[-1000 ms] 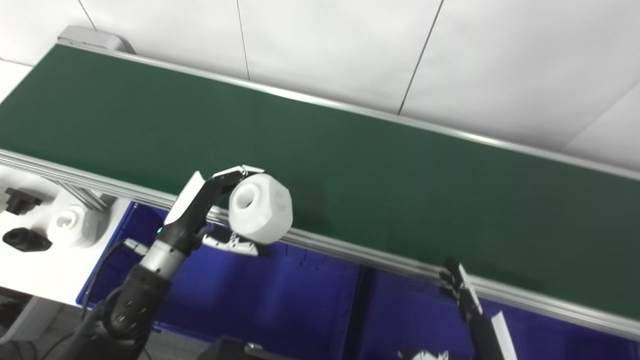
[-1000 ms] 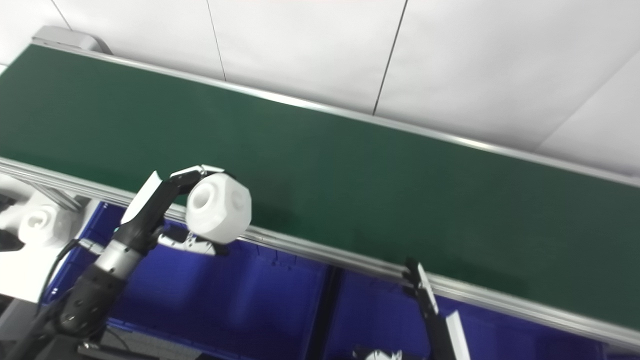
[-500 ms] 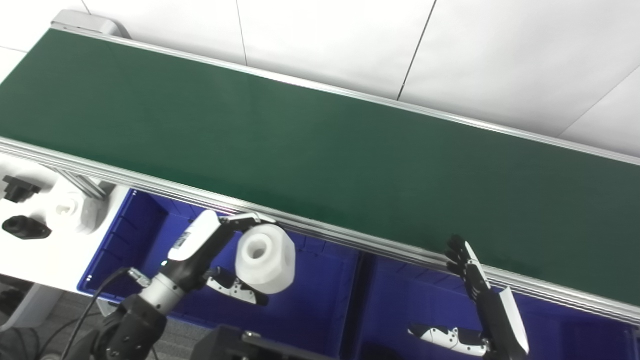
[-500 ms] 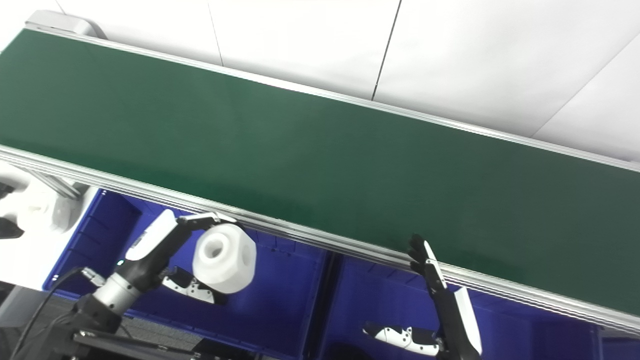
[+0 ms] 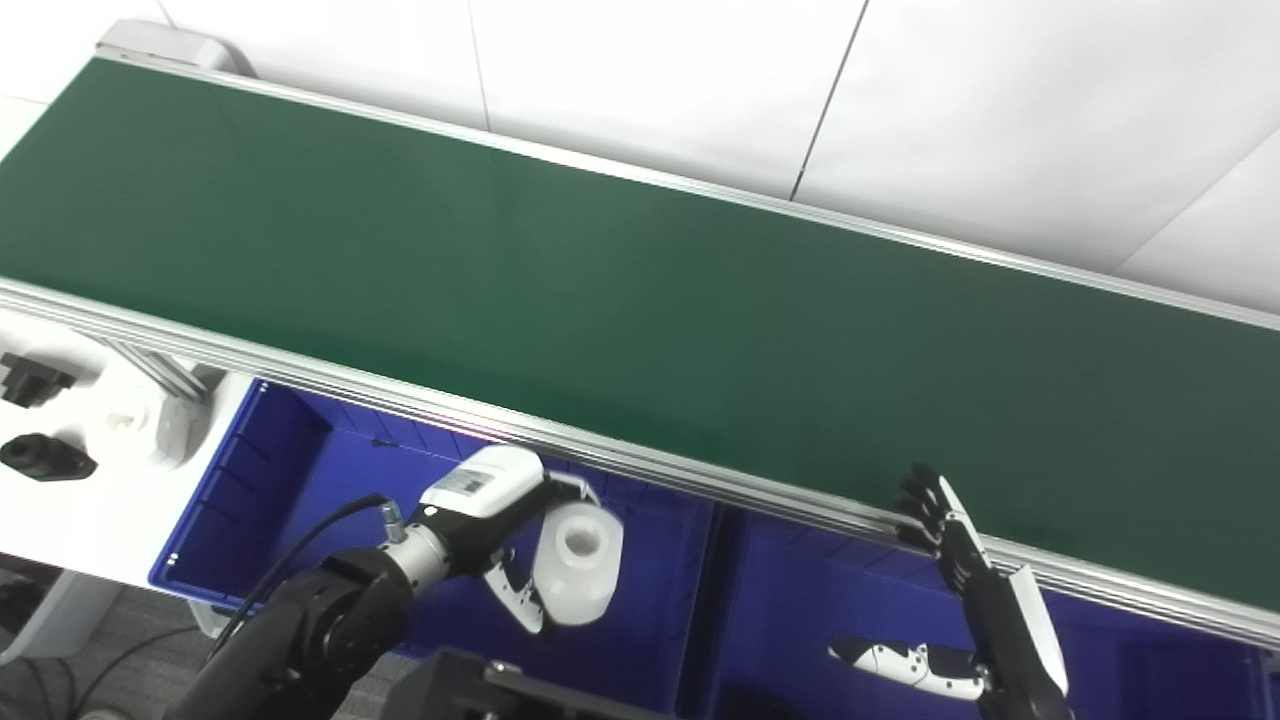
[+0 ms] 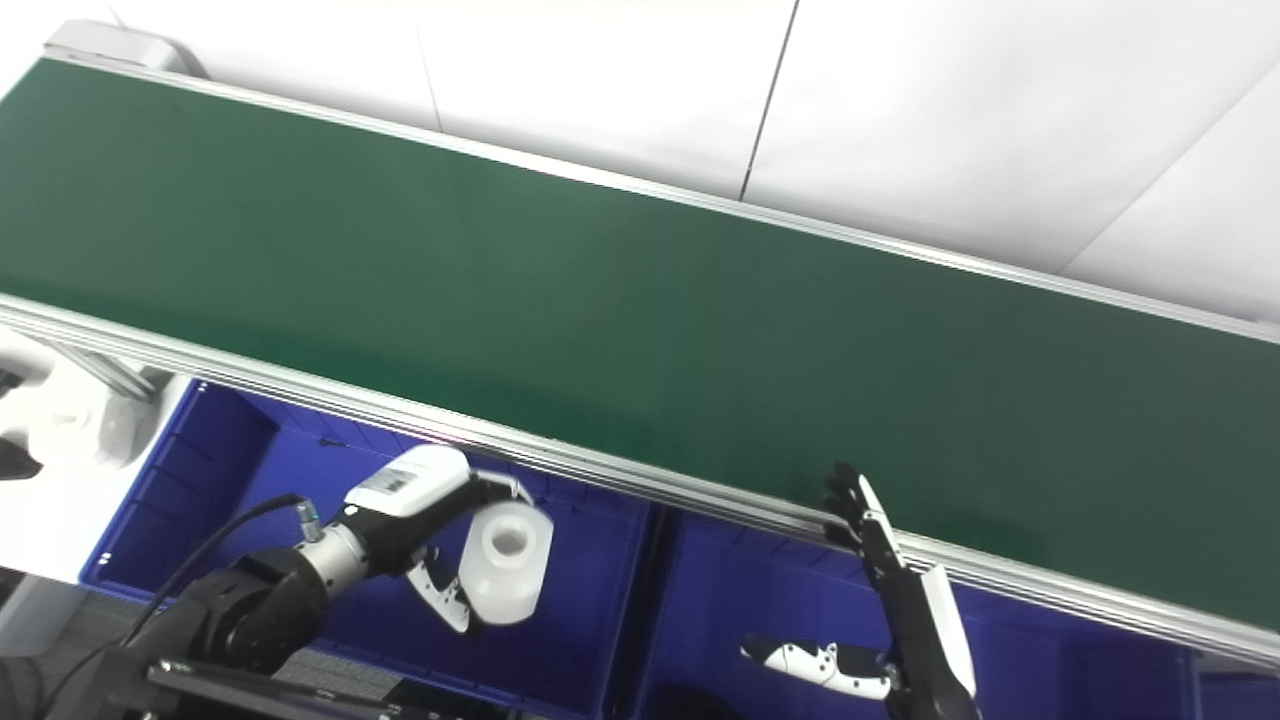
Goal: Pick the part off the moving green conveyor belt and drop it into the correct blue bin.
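The left hand has come down off the belt over the last second and now hangs inside the left bin, just below the belt's near rail. It still holds the part, a white faceted block with a round bore facing up, fingers curled over its top and thumb under it. A second ago the part was level with the rail; now it sits low over the bin's floor, which suggests the carry is nearly done and only the release remains. Whether this is the correct bin cannot be judged from the pictures.

The right hand has barely moved: it stands upright in the right bin, fingers spread and straight beside the rail, thumb stuck out to the side, holding nothing.

The belt is bare, a dark green strip running diagonally between two aluminium rails. Left of the left bin a white tabletop carries a white piece and two black pieces. Beyond the belt's far rail are plain white wall panels with thin dark seams.
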Robot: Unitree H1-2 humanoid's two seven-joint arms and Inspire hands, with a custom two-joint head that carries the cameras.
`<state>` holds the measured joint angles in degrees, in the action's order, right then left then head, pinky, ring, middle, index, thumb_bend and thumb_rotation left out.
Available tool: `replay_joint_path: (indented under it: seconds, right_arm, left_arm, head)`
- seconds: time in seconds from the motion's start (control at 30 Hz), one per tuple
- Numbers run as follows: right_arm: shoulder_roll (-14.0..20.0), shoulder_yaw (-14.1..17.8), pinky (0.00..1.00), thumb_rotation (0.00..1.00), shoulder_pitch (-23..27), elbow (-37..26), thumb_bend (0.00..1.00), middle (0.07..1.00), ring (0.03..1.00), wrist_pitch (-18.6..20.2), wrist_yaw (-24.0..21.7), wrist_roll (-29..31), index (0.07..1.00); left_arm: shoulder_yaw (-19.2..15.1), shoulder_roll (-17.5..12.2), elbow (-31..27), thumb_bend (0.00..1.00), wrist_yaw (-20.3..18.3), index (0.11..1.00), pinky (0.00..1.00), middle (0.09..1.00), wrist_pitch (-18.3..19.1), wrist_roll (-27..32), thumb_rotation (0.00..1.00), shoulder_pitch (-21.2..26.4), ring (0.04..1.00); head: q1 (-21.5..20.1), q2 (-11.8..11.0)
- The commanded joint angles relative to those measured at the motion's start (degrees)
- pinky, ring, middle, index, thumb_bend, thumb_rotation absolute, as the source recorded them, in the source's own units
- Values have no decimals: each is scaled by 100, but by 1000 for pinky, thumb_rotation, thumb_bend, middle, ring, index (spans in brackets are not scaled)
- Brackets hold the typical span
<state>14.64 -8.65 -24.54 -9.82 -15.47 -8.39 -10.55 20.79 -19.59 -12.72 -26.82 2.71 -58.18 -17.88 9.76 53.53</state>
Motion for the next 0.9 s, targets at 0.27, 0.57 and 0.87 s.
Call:
replay_joint_path:
  seconds: [0.27,0.57,0.87]
  right_arm:
    - [-125,-34,848,225,-59,-150,860,931,895,-158,69,-81,967]
    - [-247,-95,899,222,-180,-241,859,955,927,-102,69,-151,975]
    - [-342,-123,860,220,-554,-413,871,943,913,-231,191,-266,967]
  left_arm:
    - [241,-194,-588,997,-997,984,1000,999,492,-686,1000,149,1000]
    - [-931,71,-398,921,482,877,912,904,-905,3018,668,-564,910]
    - [-1059,782,131,930,390,856,842,875,-1626,5388,410,-250,871]
  head:
    - [-15,-40]
    - [-139,-88]
    - [-696,-212]
